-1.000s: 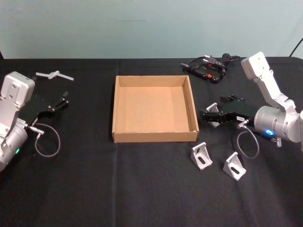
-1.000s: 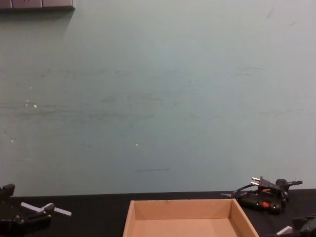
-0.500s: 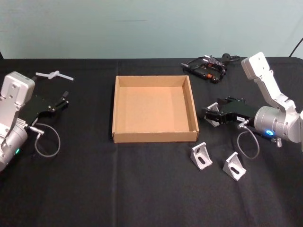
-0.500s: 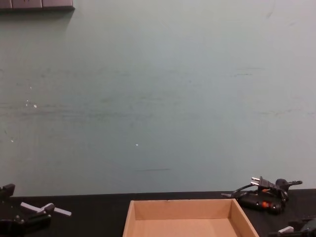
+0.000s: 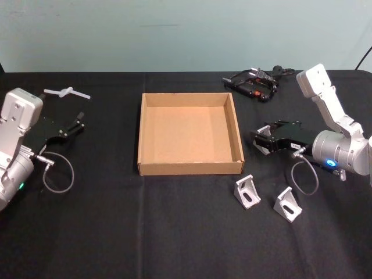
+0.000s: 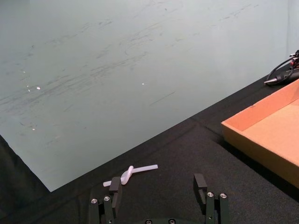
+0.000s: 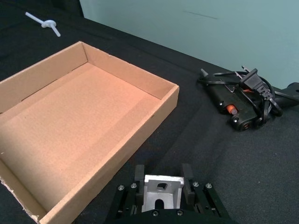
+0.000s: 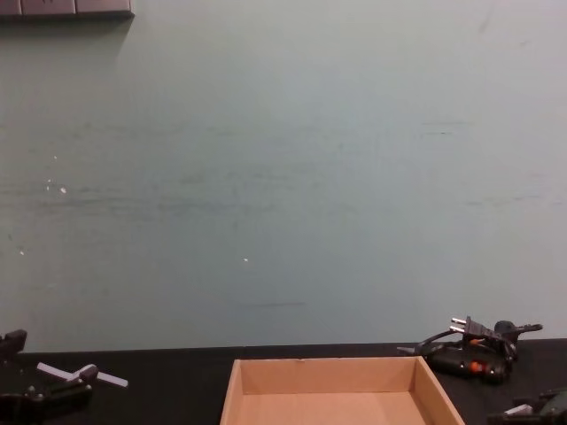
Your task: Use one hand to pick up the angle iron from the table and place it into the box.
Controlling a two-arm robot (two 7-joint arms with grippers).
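The right end effector (image 5: pixel 259 141) is closed on one angle iron (image 7: pixel 161 189): in the right wrist view the silver bracket sits between the two black fingers (image 7: pixel 139 174), with its slotted face turned to the camera. This end effector is over the worktop (image 5: pixel 145 232), just beside the right wall of the box (image 5: pixel 189 167), and its fingers point toward that wall. So the place of release lies to the robot's left of the held piece, across the low cardboard wall, and the way there is short and goes sideways. I judge that the coming move needs first enough height to pass the rim. The bracket is on the worktop or just above it. The box is much wider than the bracket, so its turning matters little. Two more angle irons (image 5: pixel 247 192) (image 5: pixel 288 204) stand on the worktop near the front right corner of the box, nearer to the right arm than to the left. The left end effector (image 5: pixel 78 122) is parked far on the left side, its fingers spread apart and holding nothing.
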